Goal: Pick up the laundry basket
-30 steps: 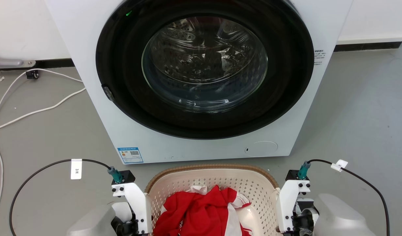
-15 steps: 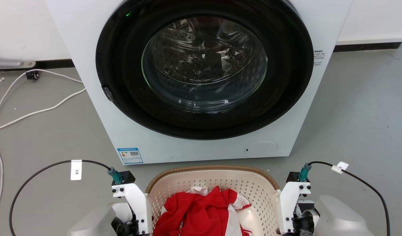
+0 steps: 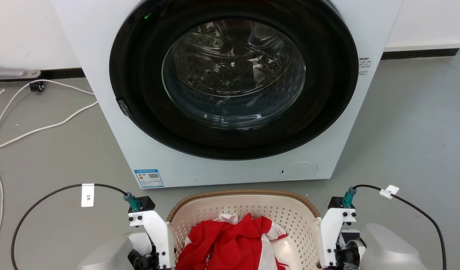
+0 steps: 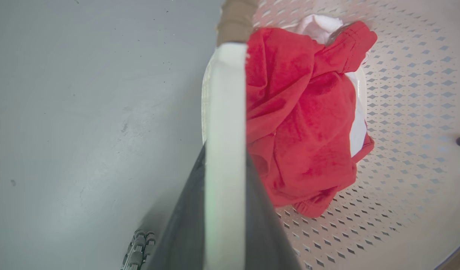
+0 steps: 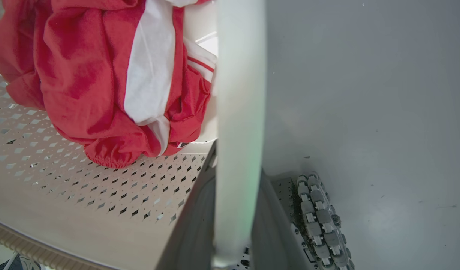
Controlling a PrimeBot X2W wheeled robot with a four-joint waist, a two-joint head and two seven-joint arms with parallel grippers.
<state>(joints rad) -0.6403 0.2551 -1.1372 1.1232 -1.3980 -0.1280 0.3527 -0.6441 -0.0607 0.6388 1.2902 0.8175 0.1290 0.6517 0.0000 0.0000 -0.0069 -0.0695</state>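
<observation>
The laundry basket (image 3: 244,193), cream and perforated with a brown woven-look rim, sits at the bottom middle of the head view, just in front of the washing machine. A red and white garment (image 3: 230,240) is heaped inside it. In the left wrist view my left gripper (image 4: 225,161) is shut on the basket's white side handle (image 4: 226,105), one dark finger on each side. My right gripper (image 5: 238,165) is likewise shut on the opposite white handle (image 5: 240,93). Whether the basket's base touches the floor is hidden.
A white front-loading washing machine (image 3: 233,176) with a closed glass door stands right behind the basket. White cables (image 3: 46,125) trail over the grey floor at the left. Part of my base's roller wheel (image 5: 319,213) lies under the right handle.
The basket and both wrists sit a few pixels lower in the head view than a second ago. Both grips look unchanged.
</observation>
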